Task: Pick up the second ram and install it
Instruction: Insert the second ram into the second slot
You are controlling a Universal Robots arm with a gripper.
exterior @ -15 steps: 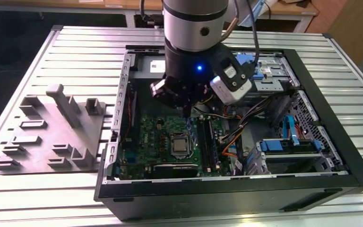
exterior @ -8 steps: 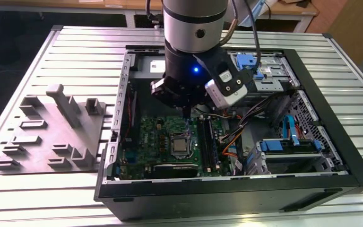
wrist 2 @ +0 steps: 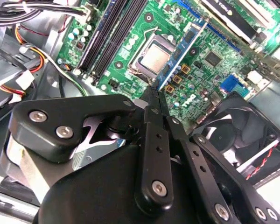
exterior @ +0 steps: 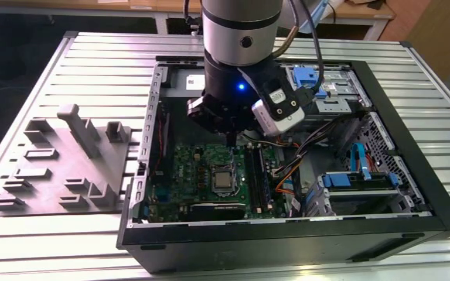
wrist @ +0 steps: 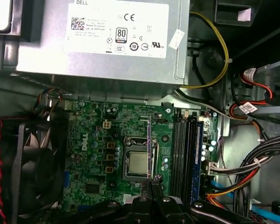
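Second wrist view: my gripper (wrist 2: 152, 93) is pinched tight on the second ram (wrist 2: 177, 49), holding it edge-down over the processor socket (wrist 2: 154, 58) of the green motherboard (wrist 2: 224, 46). Just beside it run the black memory slots (wrist 2: 115, 33); in the first wrist view one carries a blue stick (wrist: 198, 154).

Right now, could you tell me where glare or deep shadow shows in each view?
Exterior view: a blue light glows on the arm; the room beyond the table is dark. Second wrist view: white glare burns out the surface past the fan; the second ram in the shut gripper is well lit. First wrist view: that fan sits in shadow; the power supply is bright.
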